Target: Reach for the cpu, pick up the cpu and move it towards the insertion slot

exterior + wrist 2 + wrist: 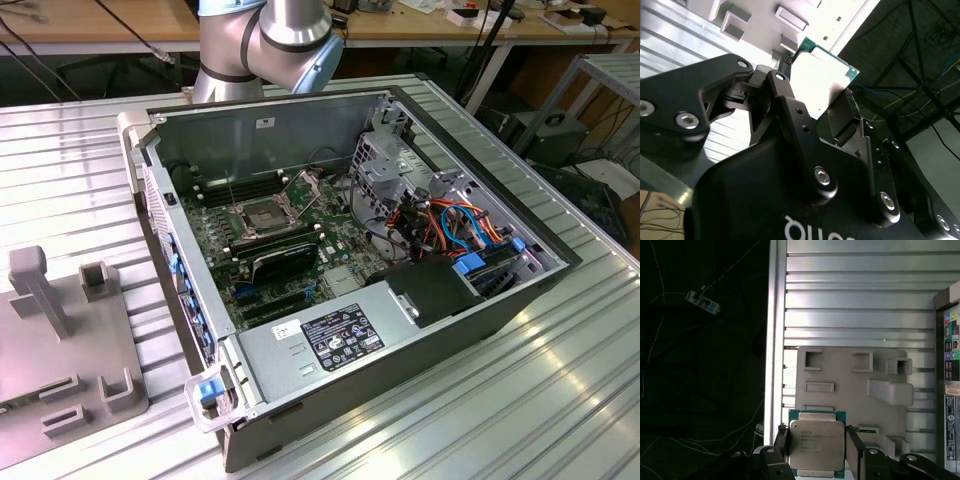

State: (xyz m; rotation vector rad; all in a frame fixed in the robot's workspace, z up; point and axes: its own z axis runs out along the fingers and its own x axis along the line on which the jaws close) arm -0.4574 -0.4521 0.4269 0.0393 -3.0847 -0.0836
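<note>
Black two-finger gripper (817, 445) clamped on the thin, square cpu (817, 437) with a silvery-tan metal face and green rim, over the pale grey plastic fixture plate (850, 375).

In both wrist views the fingers (854, 447) press two opposite edges of the cpu (827, 75), closed no further than the chip's width; the chip covers one edge of the plate, near its rectangular recesses; its height above the plate cannot be told; in the exterior view the plate (60, 330) lies on the ridged aluminium table (500, 400); the open dark computer case (400, 390) stands just beside the plate, on the exterior view's right of it; the insertion slot (262, 213), a small square socket with a shiny frame and dark centre, sits on the green motherboard (215, 240) inside that case, well apart from the plate.
</note>
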